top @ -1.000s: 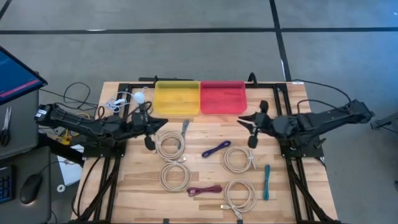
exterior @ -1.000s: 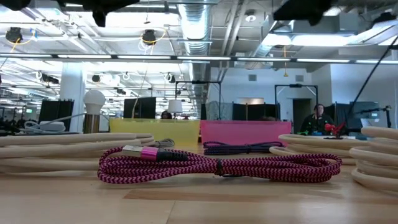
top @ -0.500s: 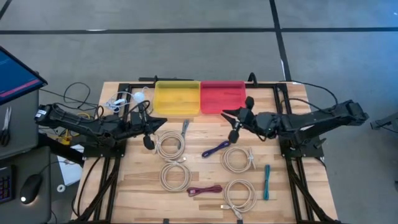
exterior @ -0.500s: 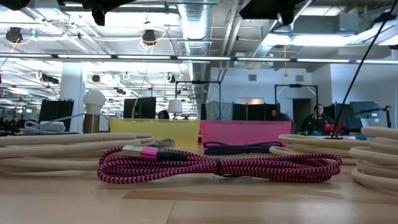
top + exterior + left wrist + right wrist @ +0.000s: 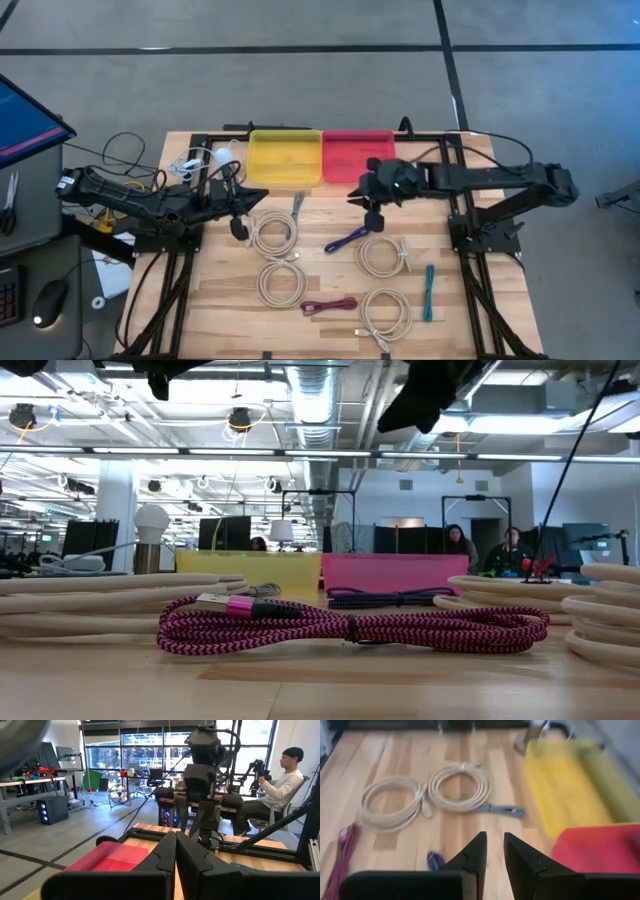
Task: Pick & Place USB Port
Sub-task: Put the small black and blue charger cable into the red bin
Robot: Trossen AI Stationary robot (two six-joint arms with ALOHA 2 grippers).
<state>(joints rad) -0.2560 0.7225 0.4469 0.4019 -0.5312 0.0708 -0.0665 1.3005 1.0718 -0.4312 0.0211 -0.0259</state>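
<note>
Lying just below and slightly to the left of my right pincer (image 5: 370, 203), the purple cable (image 5: 347, 239) rests bundled on the bench (image 5: 450, 300), its long axis running on a diagonal from near my fingertips down and away toward the bench's middle. I judge this the nearest target for my right arm: the bundle's upper end sits close beneath the pincer, while my left pincer (image 5: 237, 222) waits well apart, beside a cream cable coil (image 5: 273, 236). In my right wrist view the blue-purple tip (image 5: 435, 860) shows just beside my left finger (image 5: 472, 855), with the fingers parted by only a narrow gap and holding nothing. The red tray (image 5: 357, 156) and the yellow tray (image 5: 285, 157) stand behind the pincer, at the bench's far edge, the red one closer to my right arm. My left pincer's fingers are pressed together in its own wrist view, empty. To take the cable, I judge my right pincer must open wider, drop, and turn so its fingers straddle the bundle across that diagonal.
</note>
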